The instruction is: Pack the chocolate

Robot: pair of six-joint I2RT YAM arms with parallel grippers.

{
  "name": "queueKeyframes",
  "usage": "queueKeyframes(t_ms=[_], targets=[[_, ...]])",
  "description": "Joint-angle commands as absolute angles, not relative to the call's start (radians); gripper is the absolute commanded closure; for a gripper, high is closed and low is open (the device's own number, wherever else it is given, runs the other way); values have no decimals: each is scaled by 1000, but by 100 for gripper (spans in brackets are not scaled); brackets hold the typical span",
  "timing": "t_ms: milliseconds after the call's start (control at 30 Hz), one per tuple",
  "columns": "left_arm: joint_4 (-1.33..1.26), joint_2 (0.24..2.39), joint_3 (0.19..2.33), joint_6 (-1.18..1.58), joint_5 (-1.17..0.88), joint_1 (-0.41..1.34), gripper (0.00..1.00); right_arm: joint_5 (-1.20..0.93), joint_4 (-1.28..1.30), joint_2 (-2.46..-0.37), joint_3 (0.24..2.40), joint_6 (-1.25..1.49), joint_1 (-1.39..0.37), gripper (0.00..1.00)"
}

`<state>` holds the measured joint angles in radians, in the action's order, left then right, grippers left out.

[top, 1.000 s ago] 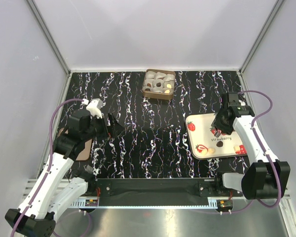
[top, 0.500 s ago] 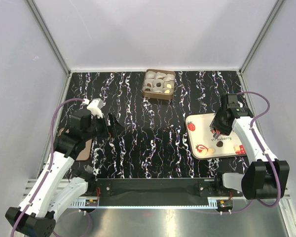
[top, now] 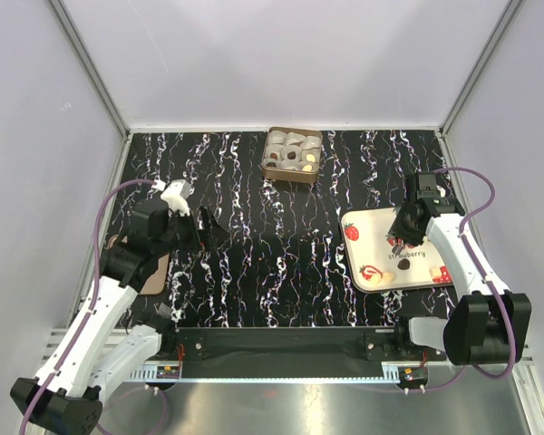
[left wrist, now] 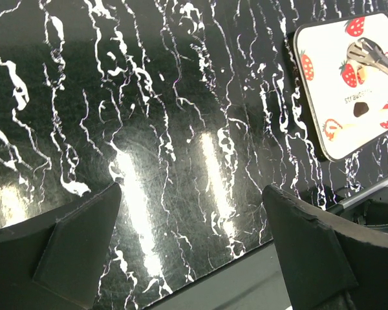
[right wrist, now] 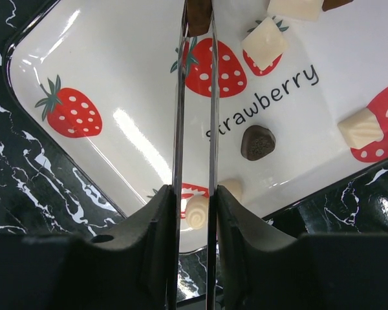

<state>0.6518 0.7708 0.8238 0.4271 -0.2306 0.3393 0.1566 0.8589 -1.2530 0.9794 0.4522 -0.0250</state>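
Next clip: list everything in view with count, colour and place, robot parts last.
table mat: one, black with white veining, under everything
tray: one, white with red strawberry prints, right side
box: one, tan, far centre
paper cups: several, white, inside the box, a few filled
flat object: one, brown, left edge, partly hidden under the left arm
loose chocolates: at least five, dark brown and cream, on the tray
held chocolate: one, brown, between the right fingertips
left gripper: open, over bare mat
right gripper: closed on the held chocolate, over the tray

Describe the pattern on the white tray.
The tray shows red strawberries, best seen in right wrist view.
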Motion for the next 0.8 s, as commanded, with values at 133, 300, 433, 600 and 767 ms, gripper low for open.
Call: queueKeyframes(t_ms=[133,300,433,600,767], targets=[[505,851,801,439,-328,345,1,94,856,-1212,1086,466,-21,75],[474,908,821,452,-325,371,1,35,822,-1294,1257,479,-70,78],[463,925,830,457,-322,376,1,81,831,-1477,1474,469,-179,78],[492,922,834,442,-285,376,1,114,805,-1733,1750,446,-302,77],[511,899,815,431,-270,376,1,121,721,-1906,1905,430,-340,78]])
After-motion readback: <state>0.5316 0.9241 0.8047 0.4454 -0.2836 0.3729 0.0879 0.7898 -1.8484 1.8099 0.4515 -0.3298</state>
